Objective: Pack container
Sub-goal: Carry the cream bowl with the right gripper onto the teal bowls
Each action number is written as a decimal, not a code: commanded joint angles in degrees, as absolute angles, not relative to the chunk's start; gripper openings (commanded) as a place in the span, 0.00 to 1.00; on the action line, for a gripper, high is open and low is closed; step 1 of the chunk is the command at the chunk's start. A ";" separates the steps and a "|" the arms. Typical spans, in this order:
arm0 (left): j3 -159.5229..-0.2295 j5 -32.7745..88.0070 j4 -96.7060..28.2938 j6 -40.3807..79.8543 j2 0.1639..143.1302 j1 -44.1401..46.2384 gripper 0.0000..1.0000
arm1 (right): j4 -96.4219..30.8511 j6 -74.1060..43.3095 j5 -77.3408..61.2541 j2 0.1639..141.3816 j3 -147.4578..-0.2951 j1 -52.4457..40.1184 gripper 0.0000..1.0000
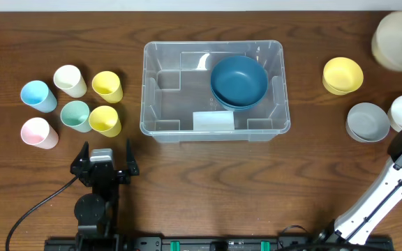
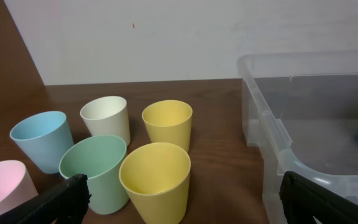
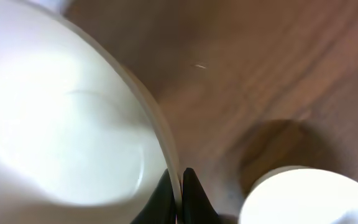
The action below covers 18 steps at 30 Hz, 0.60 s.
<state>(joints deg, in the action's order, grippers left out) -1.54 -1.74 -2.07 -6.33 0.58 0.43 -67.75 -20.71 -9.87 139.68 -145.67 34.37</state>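
- The container (image 1: 160, 104) sits mid-table on the dark wood table (image 1: 208, 188), its long side facing the arms, upright and open at the top.
- Inside it, in the far right corner, is a dark blue bowl (image 1: 239, 81), and it looks nested in a second one of the same colour. The rest of the bin's floor is bare but for a flat white rectangular item near the front wall.
- To the left of the bin six small cups stand upright in a loose cluster. At the back are a blue cup (image 1: 38, 95), a cream cup (image 1: 70, 80) and a yellow cup (image 1: 107, 86). At the front are a pink cup (image 1: 38, 132), a green cup (image 1: 75, 115) and a second yellow cup (image 1: 105, 120).
- The left gripper (image 1: 107, 152) rests near the front edge, just nearer than the cups. Its fingers (image 2: 64, 200) are spread wide with nothing between them.
- The right gripper (image 3: 179, 186) is clenched on the thin rim of a white bowl (image 3: 61, 124); the rim runs down between its two black fingertips.
- From above, the right arm (image 1: 379, 195) reaches in from the front to the table's right edge.
- Also on that side are a yellow bowl (image 1: 343, 74) and a grey bowl (image 1: 367, 121), well apart from the bin.
- In the far right corner is a blurred cream round thing (image 1: 398, 40); I cannot tell what it is.
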 commanded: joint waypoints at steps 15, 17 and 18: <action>-0.23 -3.05 -3.92 -7.29 0.30 0.16 0.98 | -83.79 -13.43 -23.68 139.39 -168.33 8.97 0.01; -0.23 -3.03 -3.92 -7.29 0.30 0.16 0.98 | -83.83 -14.20 -19.35 139.39 -168.31 4.67 0.01; -0.23 -3.05 -3.92 -7.29 0.30 0.16 0.98 | -83.99 -14.35 -17.43 139.39 -168.31 2.90 0.01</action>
